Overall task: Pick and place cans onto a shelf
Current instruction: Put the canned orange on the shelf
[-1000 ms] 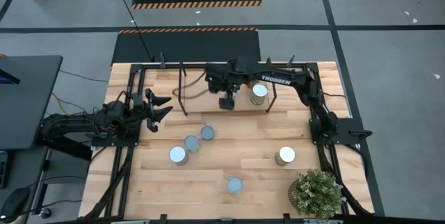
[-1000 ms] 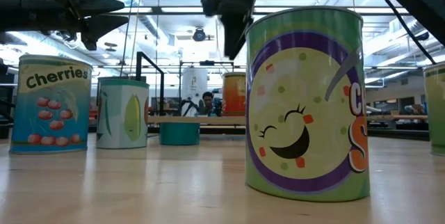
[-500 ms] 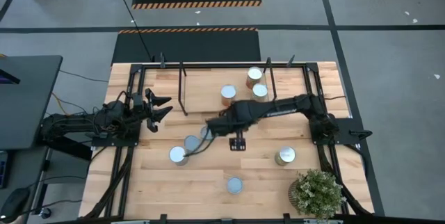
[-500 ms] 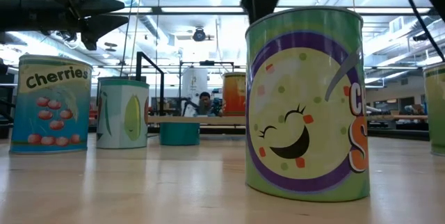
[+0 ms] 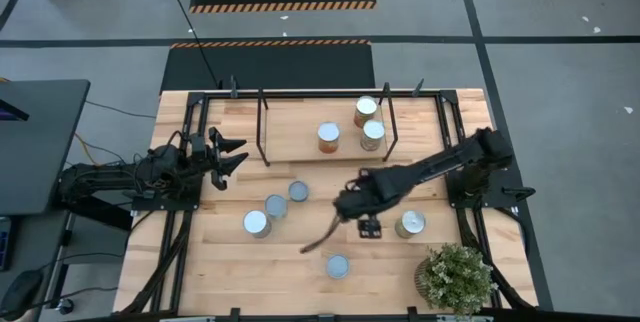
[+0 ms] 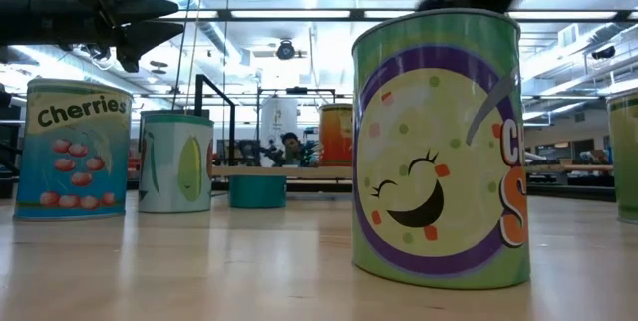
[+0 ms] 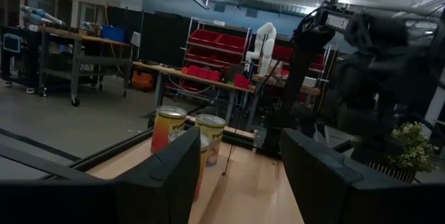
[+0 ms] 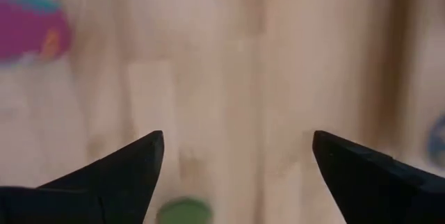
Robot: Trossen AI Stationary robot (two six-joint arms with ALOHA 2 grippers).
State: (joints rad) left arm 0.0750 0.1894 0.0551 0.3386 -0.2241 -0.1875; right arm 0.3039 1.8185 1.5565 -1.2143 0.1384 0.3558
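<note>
Three cans (image 5: 328,137) (image 5: 365,112) (image 5: 373,134) stand upright on the low wood shelf (image 5: 290,127) at the table's far side. Several more cans stand on the tabletop: three at centre left (image 5: 276,206), one near the front (image 5: 338,266) and one at the right (image 5: 410,224). My right gripper (image 5: 369,226) hangs open and empty above bare table, just left of the right-hand can; its wrist view (image 8: 236,175) looks down on wood. My left gripper (image 5: 230,157) waits open at the table's left side (image 7: 240,175).
A potted plant (image 5: 456,277) stands at the near right corner. The shelf's black upright posts (image 5: 262,127) (image 5: 388,127) stand around the shelved cans. In the low view a large green can (image 6: 439,147) stands close, with a cherries can (image 6: 75,149) and a corn can (image 6: 176,161) farther left.
My right gripper has gone from over the shelf toward the table's near edge and then toward its right edge, down over the tabletop. A can now shows on the shelf where the gripper was.
</note>
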